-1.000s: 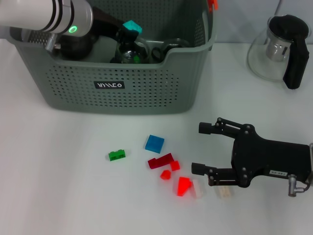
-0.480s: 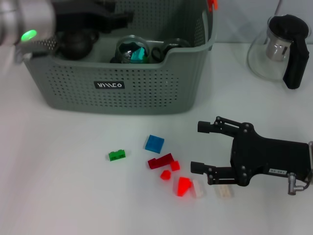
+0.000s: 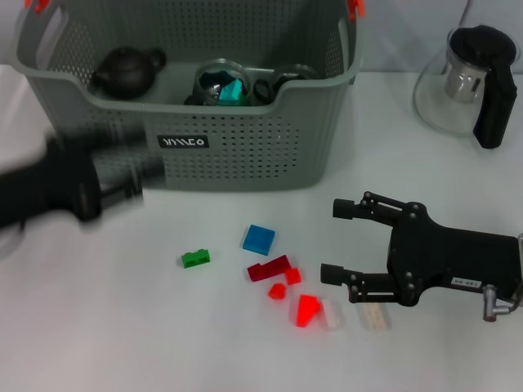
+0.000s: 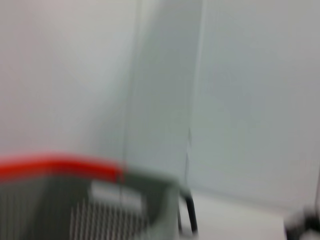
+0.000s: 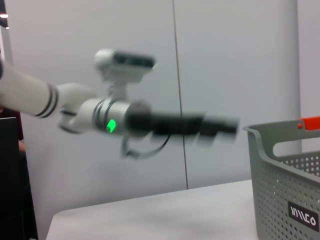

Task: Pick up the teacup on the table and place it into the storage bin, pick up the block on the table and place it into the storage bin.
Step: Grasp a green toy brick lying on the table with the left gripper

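Left gripper now out of the storage bin, jaws too blurry to tell; teacup inside; right gripper spread wide beside blocks on surface.

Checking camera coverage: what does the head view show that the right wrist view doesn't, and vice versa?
Head view only: the right gripper, open, low over the table beside loose blocks, among them a blue block and a green block; a dark teapot inside the storage bin; a glass pitcher on the robot's right. Right wrist view only: the left arm's white links with a green light, and the wall behind. Both: the storage bin with its black label, and the blurred left gripper, beside the bin.
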You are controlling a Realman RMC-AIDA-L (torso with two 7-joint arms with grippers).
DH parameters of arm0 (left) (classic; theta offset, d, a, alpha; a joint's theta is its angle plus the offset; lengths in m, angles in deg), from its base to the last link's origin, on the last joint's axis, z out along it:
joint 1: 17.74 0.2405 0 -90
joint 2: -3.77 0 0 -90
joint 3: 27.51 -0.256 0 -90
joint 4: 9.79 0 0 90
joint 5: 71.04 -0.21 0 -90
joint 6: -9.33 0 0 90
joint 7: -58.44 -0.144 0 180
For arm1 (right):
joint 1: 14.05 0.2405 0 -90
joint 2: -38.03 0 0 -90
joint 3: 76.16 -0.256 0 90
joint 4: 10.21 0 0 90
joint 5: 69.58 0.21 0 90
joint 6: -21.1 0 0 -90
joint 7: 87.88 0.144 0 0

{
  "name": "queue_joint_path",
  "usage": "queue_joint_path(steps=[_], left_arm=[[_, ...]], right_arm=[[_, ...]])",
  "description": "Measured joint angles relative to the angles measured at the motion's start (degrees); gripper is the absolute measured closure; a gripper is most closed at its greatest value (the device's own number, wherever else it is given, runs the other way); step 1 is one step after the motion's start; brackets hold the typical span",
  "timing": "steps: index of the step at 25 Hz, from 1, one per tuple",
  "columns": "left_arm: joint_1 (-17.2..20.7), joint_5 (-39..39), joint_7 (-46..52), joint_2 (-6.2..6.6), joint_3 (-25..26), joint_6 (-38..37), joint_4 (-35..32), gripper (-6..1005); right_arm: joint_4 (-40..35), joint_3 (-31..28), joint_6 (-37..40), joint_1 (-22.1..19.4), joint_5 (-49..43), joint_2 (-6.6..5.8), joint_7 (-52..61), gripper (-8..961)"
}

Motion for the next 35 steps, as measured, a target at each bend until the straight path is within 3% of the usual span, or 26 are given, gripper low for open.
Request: queue_joint_path(steps=[2, 4, 15, 24, 35], left_arm=[[2.7, -6.1, -5.8, -1.63, -1.0, 2.6, 1.0, 493], [3.1, -7.5, -6.9, -2.04, -1.6, 3.8, 1.8, 494], [0.9, -12.3, -13.1, -2.1, -8.2, 20.2, 12.0, 503], [-1.0, -12.1, -17.8, -2.27, -8.4, 29.0, 17.5, 511], [-1.7, -12.3, -18.0, -2.36, -8.4, 31.3, 18.4, 531]], right_arm=[[0.0, -0.2, -0.2, -0.3, 0.0, -0.03, 0.1, 29], [0.0, -0.4, -0.2, -0.5, -0.1, -0.06, 0.2, 29], [0.0, -2.3, 0.1, -2.9, -0.5, -1.22, 0.5, 29], [0.0, -3.0, 0.3, -3.1, -0.5, -1.27, 0.5, 30], [0.0, -3.0, 0.4, -3.1, -0.5, -1.19, 0.5, 30]])
